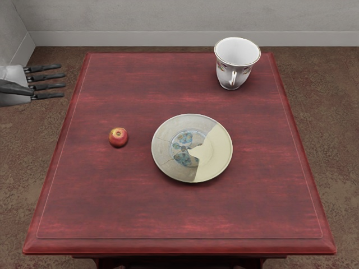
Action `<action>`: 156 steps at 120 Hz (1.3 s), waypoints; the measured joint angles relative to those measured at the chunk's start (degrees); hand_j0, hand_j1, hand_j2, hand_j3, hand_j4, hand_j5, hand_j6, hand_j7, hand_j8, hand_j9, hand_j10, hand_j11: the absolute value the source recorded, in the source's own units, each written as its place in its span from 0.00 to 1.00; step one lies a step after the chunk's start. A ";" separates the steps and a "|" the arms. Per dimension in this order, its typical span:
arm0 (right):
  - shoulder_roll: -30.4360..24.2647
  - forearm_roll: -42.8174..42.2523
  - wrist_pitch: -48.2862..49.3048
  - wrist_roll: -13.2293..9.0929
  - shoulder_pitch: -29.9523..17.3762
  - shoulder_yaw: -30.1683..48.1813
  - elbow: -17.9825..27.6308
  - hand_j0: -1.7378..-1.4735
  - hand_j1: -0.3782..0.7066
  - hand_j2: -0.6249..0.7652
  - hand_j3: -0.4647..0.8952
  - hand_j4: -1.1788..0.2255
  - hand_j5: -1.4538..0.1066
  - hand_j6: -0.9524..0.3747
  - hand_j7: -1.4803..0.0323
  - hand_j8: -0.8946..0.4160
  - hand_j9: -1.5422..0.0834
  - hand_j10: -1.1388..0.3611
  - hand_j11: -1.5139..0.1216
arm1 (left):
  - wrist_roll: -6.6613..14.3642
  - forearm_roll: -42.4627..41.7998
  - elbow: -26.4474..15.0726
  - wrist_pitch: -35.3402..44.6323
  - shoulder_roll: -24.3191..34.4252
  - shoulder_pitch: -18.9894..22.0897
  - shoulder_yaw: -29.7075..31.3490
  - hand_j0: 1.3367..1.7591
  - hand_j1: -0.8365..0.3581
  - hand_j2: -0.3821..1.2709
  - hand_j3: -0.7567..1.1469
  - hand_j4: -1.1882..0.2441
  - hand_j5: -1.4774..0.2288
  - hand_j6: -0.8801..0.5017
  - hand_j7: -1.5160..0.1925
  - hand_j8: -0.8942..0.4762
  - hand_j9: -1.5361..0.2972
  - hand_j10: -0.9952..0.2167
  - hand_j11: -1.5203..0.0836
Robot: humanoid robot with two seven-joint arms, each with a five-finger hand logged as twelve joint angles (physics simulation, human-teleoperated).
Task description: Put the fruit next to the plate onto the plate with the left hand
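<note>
The left hand (29,84) is showing at the left edge, hanging over the brown floor (33,145) just outside the far left corner of the red table (168,213). Its dark fingers (47,77) are lying straight and slightly fanned, pointing toward the table, wide and holding nothing.

To the right of the fingertips and nearer the viewer, well apart from the hand, the red apple (118,137) is sitting on the tabletop with its stem side up. Further right from the hand, beyond the apple, the round plate (219,151) is lying flat near the table's middle, carrying a blue motif and a cream-coloured section. The apple is resting near the plate's left rim, beside it and not touching it, so it is not yet lying on the plate.

Farthest right from the hand, at about the fingers' height in the view, a white cup (236,61) is standing upright by the table's far edge, its handle facing the viewer.
</note>
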 joint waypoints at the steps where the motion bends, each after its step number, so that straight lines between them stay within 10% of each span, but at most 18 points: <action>1: 0.00 0.00 0.00 0.00 0.00 0.00 0.00 0.30 0.04 0.45 0.34 0.83 0.92 0.71 0.97 0.67 0.94 0.75 0.91 | 0.00 0.01 -0.01 0.00 0.00 0.00 0.00 0.76 0.99 0.23 0.40 0.83 0.86 0.64 0.88 0.65 0.83 0.82 0.94; 34: 0.00 -0.02 0.00 0.00 0.00 0.04 0.06 0.30 0.04 0.45 0.34 0.83 0.92 0.71 0.97 0.67 0.94 0.75 0.91 | 0.00 18.36 -1.27 0.01 -9.99 -5.54 -0.07 0.76 0.99 0.23 0.40 0.83 0.86 0.64 0.88 0.65 0.83 0.82 0.94; 66: 0.00 -0.05 0.00 0.00 0.00 0.06 0.07 0.30 0.04 0.45 0.34 0.83 0.92 0.71 0.97 0.67 0.94 0.75 0.91 | 0.00 52.05 -21.74 11.49 -9.62 -12.56 1.92 0.76 0.98 0.23 0.40 0.82 0.86 0.63 0.88 0.65 0.83 0.81 0.94; 97: 0.00 -0.06 0.00 0.00 0.00 0.07 0.04 0.30 0.04 0.45 0.34 0.83 0.92 0.71 0.97 0.67 0.94 0.75 0.91 | 0.00 56.05 -25.34 18.49 -16.36 -14.40 7.55 0.76 0.98 0.23 0.40 0.82 0.86 0.63 0.88 0.64 0.83 0.81 0.94; 119: 0.00 -0.06 0.00 0.00 0.00 0.06 0.04 0.30 0.04 0.45 0.34 0.83 0.92 0.71 0.97 0.67 0.94 0.75 0.91 | 0.00 57.09 -25.51 27.69 -18.75 -24.65 22.88 0.76 0.98 0.23 0.40 0.82 0.86 0.63 0.88 0.65 0.83 0.81 0.94; 156: 0.00 -0.05 0.00 0.00 0.00 0.04 0.01 0.30 0.04 0.45 0.34 0.83 0.92 0.71 0.97 0.67 0.94 0.75 0.91 | 0.00 62.40 -24.82 44.19 -22.95 -23.59 36.37 0.76 0.96 0.24 0.40 0.80 0.84 0.61 0.86 0.62 0.81 0.79 0.92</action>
